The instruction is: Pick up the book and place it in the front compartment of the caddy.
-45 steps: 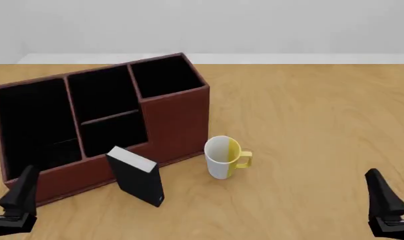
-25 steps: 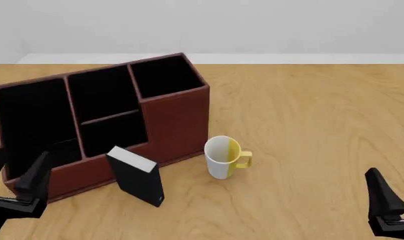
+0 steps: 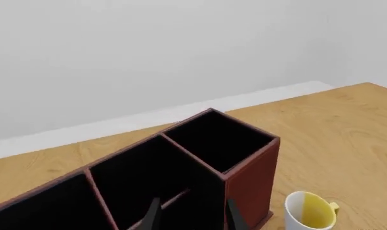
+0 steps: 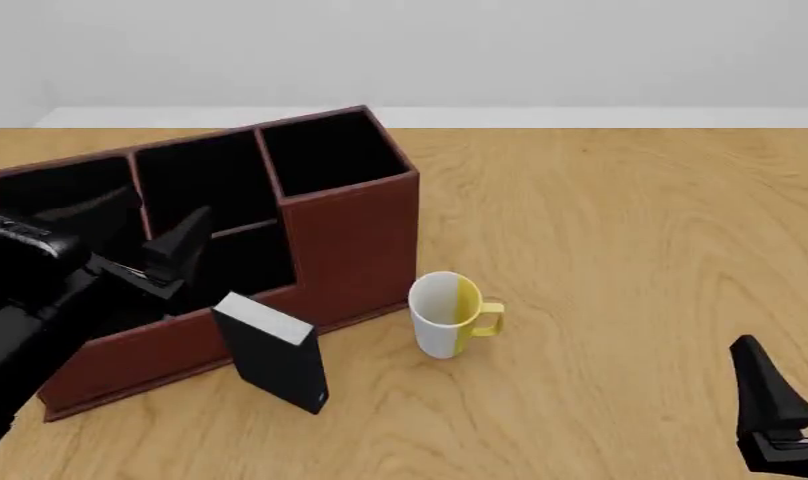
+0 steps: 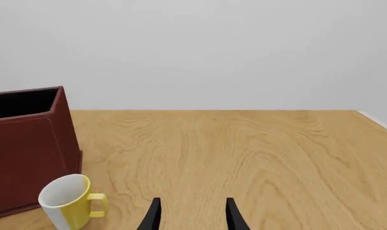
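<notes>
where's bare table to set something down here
Widest bare wood lies right of the mug, out toward the right gripper. Crowded: the near left, where the book, caddy and left gripper bunch together.

white-yellow mug (image 4: pixel 448 312) – upright, wooden table (image 4: pixel 618 250)
</notes>
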Controlling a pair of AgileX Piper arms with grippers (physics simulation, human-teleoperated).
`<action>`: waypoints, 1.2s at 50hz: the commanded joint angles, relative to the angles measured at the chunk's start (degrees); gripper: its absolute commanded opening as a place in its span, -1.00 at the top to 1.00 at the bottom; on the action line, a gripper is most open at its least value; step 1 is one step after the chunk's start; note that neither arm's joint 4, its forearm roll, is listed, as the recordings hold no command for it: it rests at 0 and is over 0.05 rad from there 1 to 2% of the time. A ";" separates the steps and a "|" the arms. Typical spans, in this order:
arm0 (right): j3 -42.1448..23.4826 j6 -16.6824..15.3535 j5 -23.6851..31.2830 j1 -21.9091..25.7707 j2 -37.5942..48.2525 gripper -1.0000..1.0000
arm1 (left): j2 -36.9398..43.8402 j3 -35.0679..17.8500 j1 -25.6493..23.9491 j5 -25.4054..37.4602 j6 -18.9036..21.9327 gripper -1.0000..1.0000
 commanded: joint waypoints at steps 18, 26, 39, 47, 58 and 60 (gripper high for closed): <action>0.12 0.13 -0.22 -0.02 0.16 -1.00 | 11.65 -33.06 -21.73 36.43 8.41 -1.00; 0.06 -0.08 -0.07 0.00 -0.06 -1.00 | 13.23 -40.54 -25.24 46.17 14.59 -1.00; 0.14 0.09 -0.08 -0.02 -0.03 -1.00 | 17.09 -50.53 -34.32 65.77 25.32 -1.00; 0.12 -0.07 0.01 -0.01 -0.21 -1.00 | 17.00 -52.15 -43.05 75.70 21.22 -1.00; 0.06 -0.06 0.06 -0.01 -0.19 -1.00 | 13.20 -53.05 -51.43 83.60 21.06 -1.00; 0.09 0.04 -0.03 -0.02 -0.07 -1.00 | 12.18 -52.91 -51.23 83.61 23.84 -1.00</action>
